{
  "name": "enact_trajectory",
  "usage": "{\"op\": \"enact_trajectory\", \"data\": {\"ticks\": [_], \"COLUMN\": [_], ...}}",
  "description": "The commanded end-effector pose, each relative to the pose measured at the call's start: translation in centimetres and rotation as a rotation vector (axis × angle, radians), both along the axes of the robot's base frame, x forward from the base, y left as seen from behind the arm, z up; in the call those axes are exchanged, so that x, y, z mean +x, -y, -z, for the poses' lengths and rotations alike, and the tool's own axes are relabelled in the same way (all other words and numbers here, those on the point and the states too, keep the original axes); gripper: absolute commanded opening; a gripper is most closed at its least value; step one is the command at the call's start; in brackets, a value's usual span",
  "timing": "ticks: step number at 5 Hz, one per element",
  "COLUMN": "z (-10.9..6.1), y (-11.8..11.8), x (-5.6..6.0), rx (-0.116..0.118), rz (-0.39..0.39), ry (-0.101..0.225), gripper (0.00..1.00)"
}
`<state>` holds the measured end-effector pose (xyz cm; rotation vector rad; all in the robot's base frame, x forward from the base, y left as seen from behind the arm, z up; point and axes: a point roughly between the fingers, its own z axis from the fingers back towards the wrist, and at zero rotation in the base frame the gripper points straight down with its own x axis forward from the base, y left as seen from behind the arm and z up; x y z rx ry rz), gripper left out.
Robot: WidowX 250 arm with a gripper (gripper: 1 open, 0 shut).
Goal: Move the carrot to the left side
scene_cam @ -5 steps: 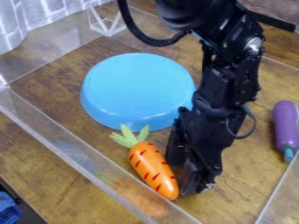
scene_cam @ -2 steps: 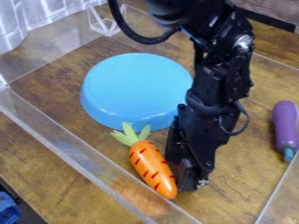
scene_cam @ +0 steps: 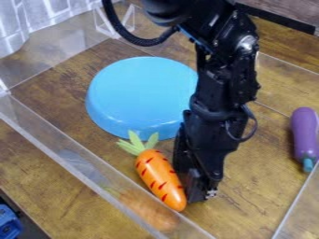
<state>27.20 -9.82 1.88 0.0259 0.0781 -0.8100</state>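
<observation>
The carrot [scene_cam: 159,179] is a small glossy orange toy with dark stripe marks and a green leafy top [scene_cam: 137,144]. It lies on the wooden table in front of the blue dish [scene_cam: 145,92]. My gripper [scene_cam: 196,187] points down on the carrot's right side, its black fingers touching or nearly touching the carrot. The arm's body hides the fingertips, so whether the jaws are open or closed on the carrot cannot be told.
A purple eggplant toy [scene_cam: 304,133] lies at the right edge. Clear acrylic walls [scene_cam: 75,159] enclose the work area, with one low wall close in front of the carrot. White cloth shows at the top left.
The arm and gripper have shifted slightly left. The carrot has moved a little left with it, staying against the fingers.
</observation>
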Motion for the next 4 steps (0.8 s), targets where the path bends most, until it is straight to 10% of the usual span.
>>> {"op": "enact_trajectory", "data": {"ticks": [1, 4], "z": [-0.9, -0.7], "y": [-1.4, -0.2], "x": [0.0, 0.4], "rx": [-0.017, -0.010], "rz": [-0.062, -0.096], "ry": [0.036, 0.028], "gripper": [0.00, 0.00]}}
